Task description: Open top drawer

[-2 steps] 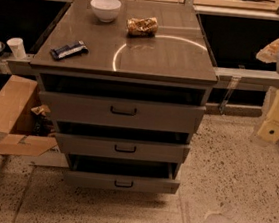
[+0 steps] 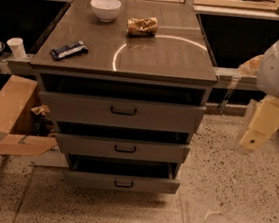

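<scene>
Camera view: looks down from the near side onto a grey drawer unit standing on a speckled floor.
Top drawer: highest of three grey fronts, directly under the desk, facing the near side.
Handle: small black bar at the centre of that front, its long axis running left to right.
Gap: a dark slot shows above the top drawer front; how far out it already sits I cannot tell.
Other fronts: middle drawer and bottom drawer lie below, each with a similar handle.
Gripper: hangs at the right edge of the scene, beyond the unit's right side, pointing down and slightly left, touching nothing.
Gripper state: it is spread fully open.
Key relation: the handle lies to the left of the gripper and well apart from it, at about the same height in the frame.
Judgement on the move: the gripper likely has to cross leftward to the centre of the front, close across the bar, then pull toward the near side.
On the desk: white bowl, crinkled snack bag, dark wrapped bar.
Left of the unit: cardboard and a paper cup.
</scene>
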Action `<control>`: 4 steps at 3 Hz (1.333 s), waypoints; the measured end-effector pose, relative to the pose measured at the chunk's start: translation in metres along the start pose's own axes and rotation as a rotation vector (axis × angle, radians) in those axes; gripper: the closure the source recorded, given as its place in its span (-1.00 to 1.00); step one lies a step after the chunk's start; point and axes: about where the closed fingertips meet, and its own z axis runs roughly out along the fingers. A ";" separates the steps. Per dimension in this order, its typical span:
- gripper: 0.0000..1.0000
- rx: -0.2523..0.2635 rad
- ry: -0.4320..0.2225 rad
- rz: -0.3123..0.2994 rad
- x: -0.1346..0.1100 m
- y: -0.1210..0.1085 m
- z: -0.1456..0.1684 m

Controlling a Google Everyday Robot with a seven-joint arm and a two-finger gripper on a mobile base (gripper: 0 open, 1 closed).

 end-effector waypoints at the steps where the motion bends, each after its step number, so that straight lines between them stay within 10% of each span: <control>1: -1.00 -0.083 -0.056 -0.025 -0.007 0.012 0.057; 2: -1.00 -0.180 -0.108 -0.047 -0.012 0.024 0.136; 4: -1.00 -0.141 -0.076 -0.068 -0.009 0.010 0.162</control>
